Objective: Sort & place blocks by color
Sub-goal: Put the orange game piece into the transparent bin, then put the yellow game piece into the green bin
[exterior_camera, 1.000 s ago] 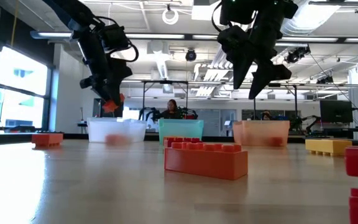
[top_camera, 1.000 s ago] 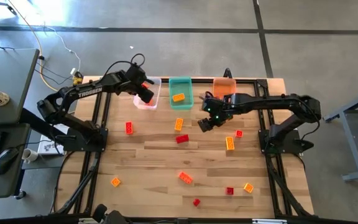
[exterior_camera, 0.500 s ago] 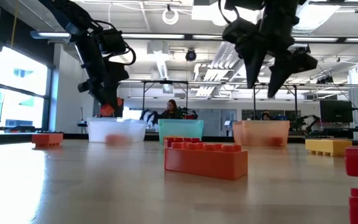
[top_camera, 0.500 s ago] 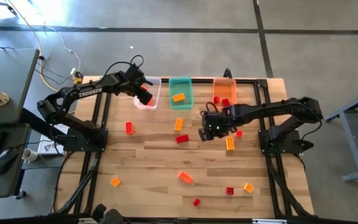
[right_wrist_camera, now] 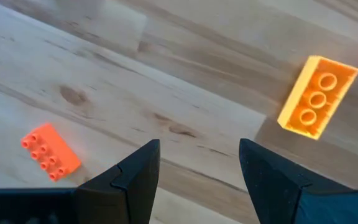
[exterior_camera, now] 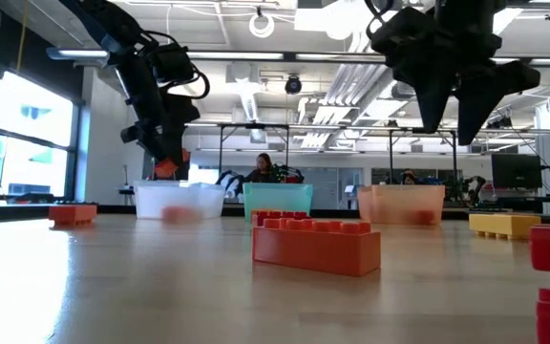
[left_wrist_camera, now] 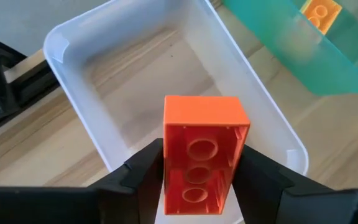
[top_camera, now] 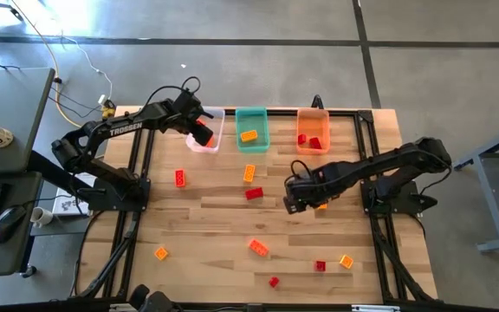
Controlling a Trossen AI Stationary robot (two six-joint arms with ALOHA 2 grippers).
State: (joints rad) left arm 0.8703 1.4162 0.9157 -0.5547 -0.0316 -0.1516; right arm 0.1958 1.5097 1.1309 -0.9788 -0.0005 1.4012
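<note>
A: Right gripper (top_camera: 294,204)?
B: Jaws apart, nothing between them, above the table (top_camera: 206,217) on the near side of the orange bin (top_camera: 313,130), yellow-orange block (right_wrist_camera: 317,96) beside it.
A: Left gripper (left_wrist_camera: 199,186)?
B: Over the clear bin (left_wrist_camera: 135,74), the teal bin's (top_camera: 251,128) neighbour. Orange-red block (left_wrist_camera: 202,155) sits between its fingers (left_wrist_camera: 143,171); can't tell whether they're clamped on it.

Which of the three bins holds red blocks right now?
The orange bin, rightmost of the row; the teal bin holds one yellow-orange block.
</note>
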